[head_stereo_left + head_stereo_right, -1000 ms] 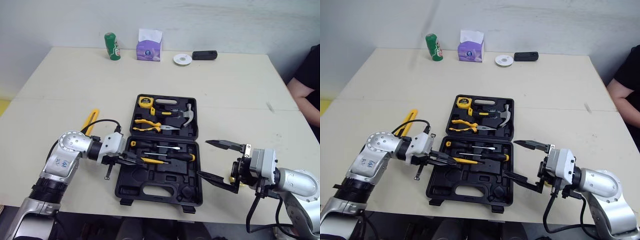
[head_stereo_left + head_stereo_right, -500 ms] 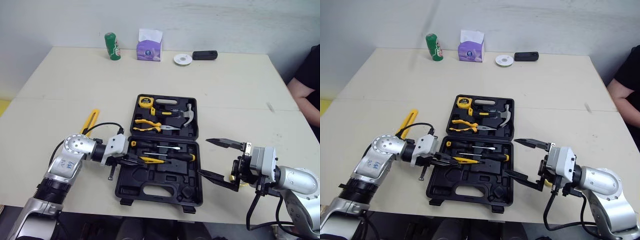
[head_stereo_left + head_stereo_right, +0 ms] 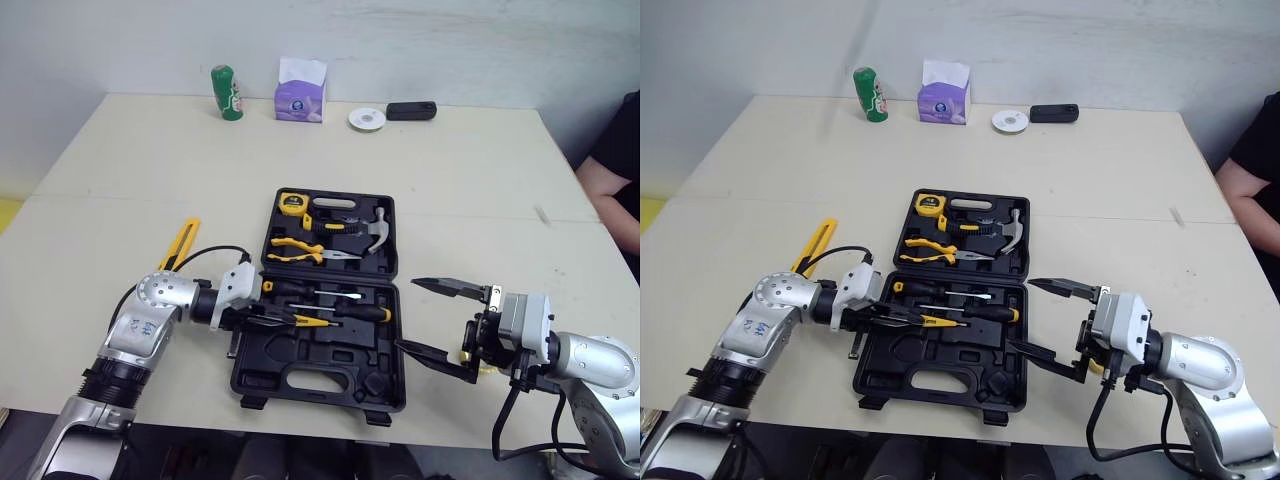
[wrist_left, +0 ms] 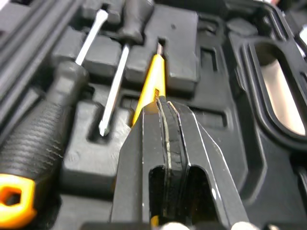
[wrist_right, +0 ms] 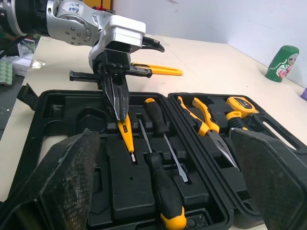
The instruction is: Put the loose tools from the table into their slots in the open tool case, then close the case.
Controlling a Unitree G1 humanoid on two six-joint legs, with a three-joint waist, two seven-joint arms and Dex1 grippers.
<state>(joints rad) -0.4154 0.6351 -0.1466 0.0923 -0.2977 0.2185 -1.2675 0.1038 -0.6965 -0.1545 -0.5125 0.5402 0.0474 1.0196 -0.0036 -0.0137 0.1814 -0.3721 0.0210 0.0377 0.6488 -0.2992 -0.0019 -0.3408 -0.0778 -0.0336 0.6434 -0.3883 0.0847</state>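
The left gripper (image 3: 264, 318) reaches in low over the near half of the open tool case (image 3: 318, 383), its jaws clenched on the butt end of a slim yellow screwdriver (image 3: 306, 321). The tool lies almost flat. Its tip points toward the middle of the case, just beside the two black-handled screwdrivers (image 3: 345, 308) bedded in their moulded slots. In the left wrist view the yellow shaft runs along a narrow recess in the black tray. I take that to be why it is held so low and level, ready to be pressed down into the groove. Whether it touches the tray yet, I cannot tell.

The right gripper (image 3: 408, 316) hangs just off the case's right edge, jaws spread wide and holding nothing. My guess is that it is parked clear of the working arm.

The far half of the case, lying flat on the tabletop (image 3: 450, 180), holds a tape measure (image 3: 291, 203), pliers (image 3: 295, 250) and a hammer (image 3: 375, 228). A yellow utility knife (image 3: 181, 243) lies loose on the tabletop, well apart to the left of the case, so closing the case looks some way off.
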